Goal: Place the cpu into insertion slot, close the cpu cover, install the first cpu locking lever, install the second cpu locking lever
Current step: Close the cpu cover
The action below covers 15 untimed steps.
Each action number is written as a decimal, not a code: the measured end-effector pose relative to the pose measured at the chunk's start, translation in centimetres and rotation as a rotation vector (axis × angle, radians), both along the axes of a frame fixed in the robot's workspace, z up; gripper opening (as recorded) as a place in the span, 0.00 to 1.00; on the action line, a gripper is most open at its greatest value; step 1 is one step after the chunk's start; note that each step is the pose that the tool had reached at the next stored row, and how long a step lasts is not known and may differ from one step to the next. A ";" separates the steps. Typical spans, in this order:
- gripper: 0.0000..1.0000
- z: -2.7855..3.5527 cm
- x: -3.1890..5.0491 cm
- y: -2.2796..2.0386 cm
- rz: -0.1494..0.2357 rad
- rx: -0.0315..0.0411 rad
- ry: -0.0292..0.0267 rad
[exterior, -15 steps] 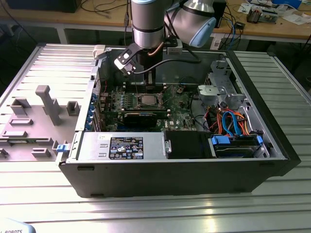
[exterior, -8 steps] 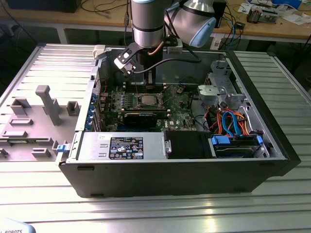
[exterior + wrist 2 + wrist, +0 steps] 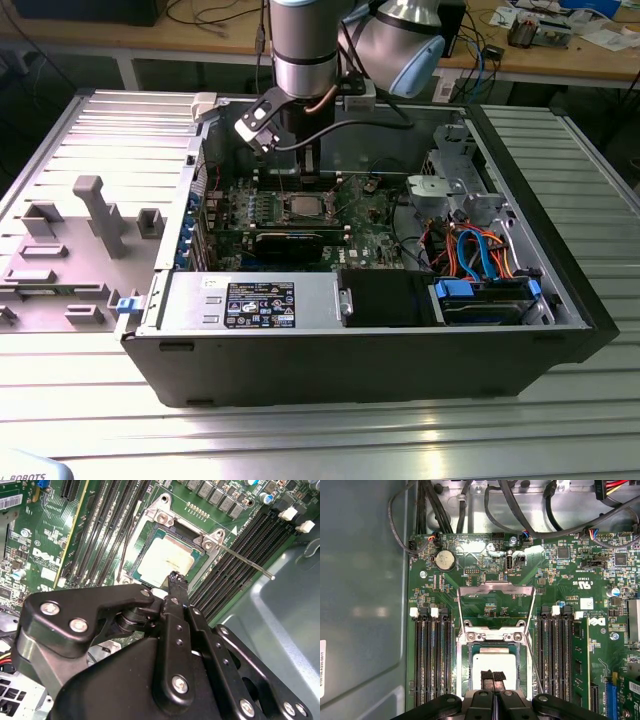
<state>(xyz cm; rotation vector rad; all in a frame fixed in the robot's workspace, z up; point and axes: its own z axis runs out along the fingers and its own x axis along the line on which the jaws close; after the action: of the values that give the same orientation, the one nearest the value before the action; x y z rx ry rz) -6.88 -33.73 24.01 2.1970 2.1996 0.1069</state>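
Jaws closed and empty, the gripper (image 3: 493,676) sits just over the chip (image 3: 492,661) in the socket (image 3: 466,665); any push should be light and level.

The matte black tool (image 3: 493,676) sits just over a dull silver-grey square chip (image 3: 492,661). Around the tool spreads a green circuit board (image 3: 560,592) with pale fine print, striped by long black slots (image 3: 434,665) on either side.

The cpu (image 3: 492,661) lies in the insertion slot (image 3: 468,672) near the middle of the motherboard (image 3: 560,580). The cpu cover (image 3: 496,586) stands open off the slot's edge, on the side toward the coin battery (image 3: 445,559). Memory slots (image 3: 432,660) flank the insertion slot on two opposite sides.
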 end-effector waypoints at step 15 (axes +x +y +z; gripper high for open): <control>0.11 2.05 0.01 0.03 0.000 0.0001 -0.0005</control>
<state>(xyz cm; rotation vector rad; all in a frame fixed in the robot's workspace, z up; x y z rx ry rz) -6.87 -33.70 26.06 2.1968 2.1994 0.1076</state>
